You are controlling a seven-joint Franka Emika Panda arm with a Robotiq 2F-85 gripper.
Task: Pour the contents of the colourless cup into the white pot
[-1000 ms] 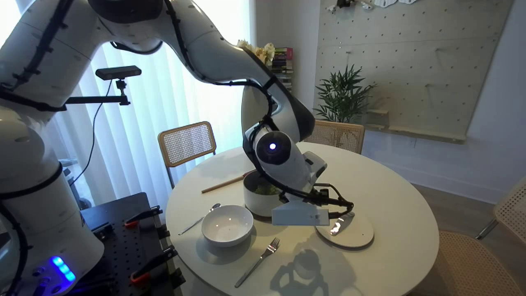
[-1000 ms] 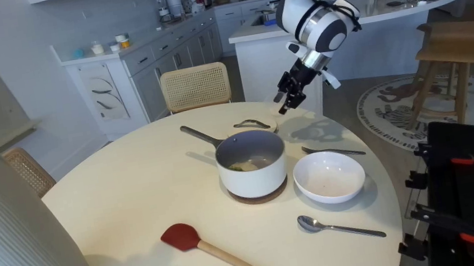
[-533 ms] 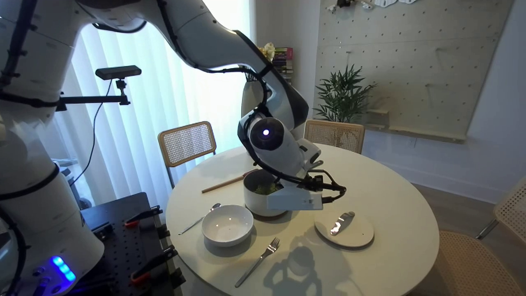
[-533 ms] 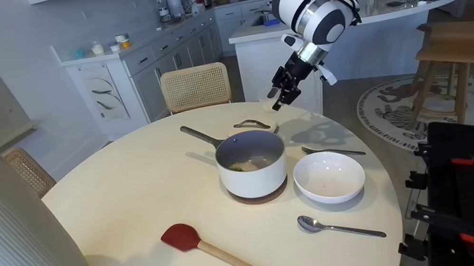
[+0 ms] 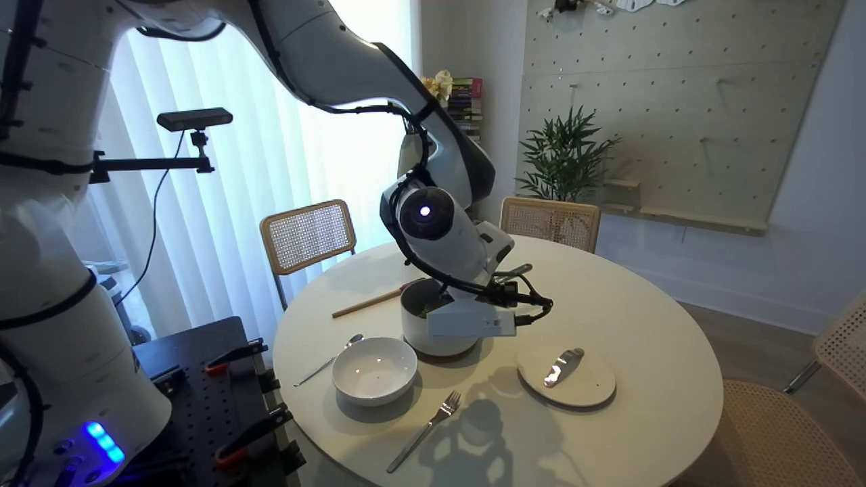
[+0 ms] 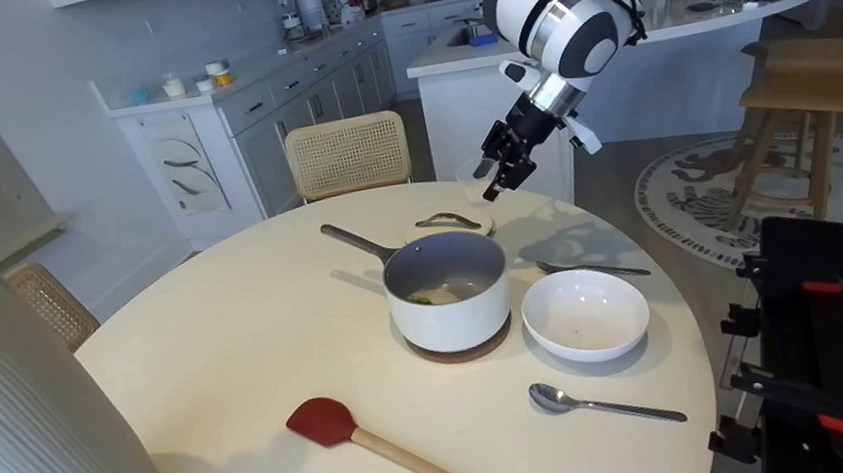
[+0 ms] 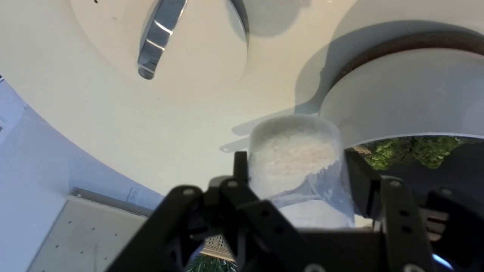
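Gripper (image 7: pixel 298 168): clamped on the colourless cup (image 7: pixel 295 151), dark fingers (image 7: pixel 241 168) bearing on opposite sides of its wall.
Finger spacing: held to the cup's width; cup fills the gap.
Fingertip visibility: clear in the wrist view; in an exterior view a white wrist box (image 5: pixel 463 320) hides them.
Cup location: in mid-air over the desk (image 6: pixel 231 328); in an exterior view the cup (image 6: pixel 472 183) shows faintly at the fingertips, off the surface.
Cup tilt: cannot tell with confidence.
Cup contents: pale grains (image 7: pixel 298 156), gathered toward one side, seen through the clear wall.
White pot (image 6: pixel 453 321): upright on a brown trivet (image 6: pixel 459 357), long handle (image 6: pixel 356 241) pointing away from the white bowl (image 6: pixel 585 316).
Pot contents: green pieces (image 7: pixel 435 150), plus some paler pieces (image 6: pixel 440 295), in the dark interior.
Cup to pot: apart in an exterior view; in the wrist view the cup's edge overlaps the pot's outer wall along the line of sight.
Lid (image 5: pixel 592 385): flat on the desk near the pot, shiny metal handle (image 7: pixel 160 36) on top.
White bowl: just beside the pot, between fork (image 5: pixel 427 427) and spoon (image 6: pixel 549 397).
Spatula (image 6: pixel 417 464): red head, wooden shaft, lying between vase (image 6: pixel 12 399) and spoon.
Vase: tall, pale, ribbed, upright.
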